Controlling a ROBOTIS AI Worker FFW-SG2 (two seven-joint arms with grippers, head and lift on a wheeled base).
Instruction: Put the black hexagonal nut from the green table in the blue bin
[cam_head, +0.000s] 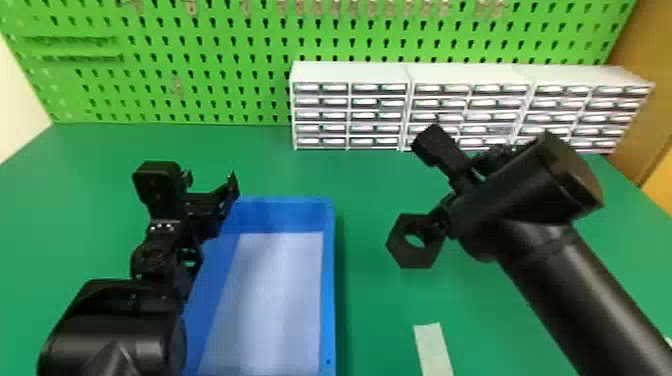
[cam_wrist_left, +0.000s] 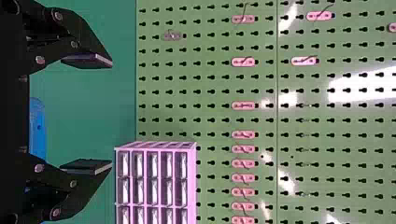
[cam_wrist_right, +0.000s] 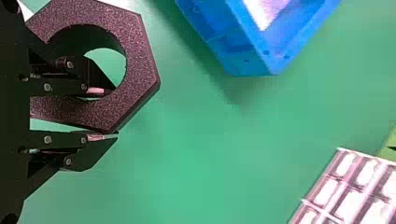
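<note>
A: OK, live from the green table (cam_head: 372, 310): R gripper (cam_head: 440, 220) is clamped on the black hexagonal nut (cam_head: 410, 260), w/ the nut held above the tabletop, R of the blue bin (cam_head: 329, 280). That's a gap btwn nut & bin, folks!

B: Copy. How's the grip, exactly?

A: R wrist cam has it: 1 finger goes thru the nut's hole, the other sits vs. its outer edge, so the wall's pinched btwn 'em. Big flat hex face in full view, & a corner of the bin's farther off.

B: And the L side?

A: L gripper (cam_head: 211, 181) is up near the bin's far L corner, above table lvl. Per L wrist cam, fingers spread wide, well apart, tips toward the green pegboard (cam_head: 200, 45).

B: Bin itself?

A: Btwn the 2 arms, approx. mid-table, blue walls w/ a pale floor (cam_head: 280, 300). L arm overlaps its L side in the head view.

B: Rest of the scene, pls, quick!

A: White drawer units (cam_head: 350, 72), side by side at the back R, in front of the pegboard. Small pink pieces (cam_wrist_left: 243, 105) on that board. Plus a pale strip (cam_head: 432, 350) flat on the table, near edge, R of the bin.
</note>
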